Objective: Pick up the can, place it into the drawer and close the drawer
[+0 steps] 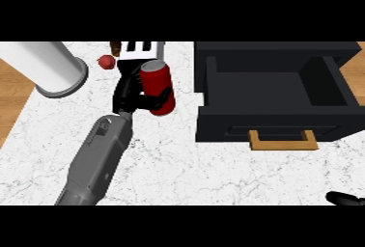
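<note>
The red can (158, 83) with a silver top is at the counter's upper middle, left of the drawer. My left hand (128, 94) comes in from the lower left on its grey forearm and is curled round the can, the thumb crossing its lower part. The black drawer (274, 123) stands pulled open at the right, its inside empty and its wooden handle (283, 141) facing me. Only a small black part of my right hand (345, 198) shows at the lower right edge.
A big white cylinder (44, 67) stands at the upper left. A small red object (107, 61) and a black-and-white striped thing (140, 49) lie just behind the can. The white marbled counter (192, 169) has wood showing past its left edge.
</note>
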`<action>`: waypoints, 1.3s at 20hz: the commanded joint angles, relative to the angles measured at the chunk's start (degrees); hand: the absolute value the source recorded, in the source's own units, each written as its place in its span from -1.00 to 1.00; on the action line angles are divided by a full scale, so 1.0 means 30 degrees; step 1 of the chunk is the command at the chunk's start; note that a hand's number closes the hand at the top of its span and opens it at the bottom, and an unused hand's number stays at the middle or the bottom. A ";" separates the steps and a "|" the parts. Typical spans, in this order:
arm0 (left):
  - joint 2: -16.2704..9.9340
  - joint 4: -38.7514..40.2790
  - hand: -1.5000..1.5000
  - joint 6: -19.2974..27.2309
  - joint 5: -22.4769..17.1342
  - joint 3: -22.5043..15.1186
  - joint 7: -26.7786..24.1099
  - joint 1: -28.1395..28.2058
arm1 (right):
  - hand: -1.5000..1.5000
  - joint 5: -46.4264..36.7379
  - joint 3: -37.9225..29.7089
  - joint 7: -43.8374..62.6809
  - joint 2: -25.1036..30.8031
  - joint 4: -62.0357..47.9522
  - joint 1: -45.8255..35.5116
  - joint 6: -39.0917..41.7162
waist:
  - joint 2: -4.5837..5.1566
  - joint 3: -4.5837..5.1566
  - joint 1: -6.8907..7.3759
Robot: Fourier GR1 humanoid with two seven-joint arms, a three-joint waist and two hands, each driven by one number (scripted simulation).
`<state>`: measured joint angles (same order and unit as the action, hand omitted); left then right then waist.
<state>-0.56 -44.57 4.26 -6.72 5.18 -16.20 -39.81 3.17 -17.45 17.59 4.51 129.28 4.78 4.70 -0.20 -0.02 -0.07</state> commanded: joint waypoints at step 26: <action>0.0187 0.2184 1.00 0.6757 -0.3028 -0.4340 1.0062 -1.4279 | -1.00 0.0507 -0.0439 0.1809 0.1150 -0.0014 -0.2370 -0.0494 | 0.0192 -0.0012 -0.0738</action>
<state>0.00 -42.31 22.81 -13.73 -6.68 11.53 -76.13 4.12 -18.36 20.62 6.41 129.29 0.70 3.86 0.30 -0.05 -1.86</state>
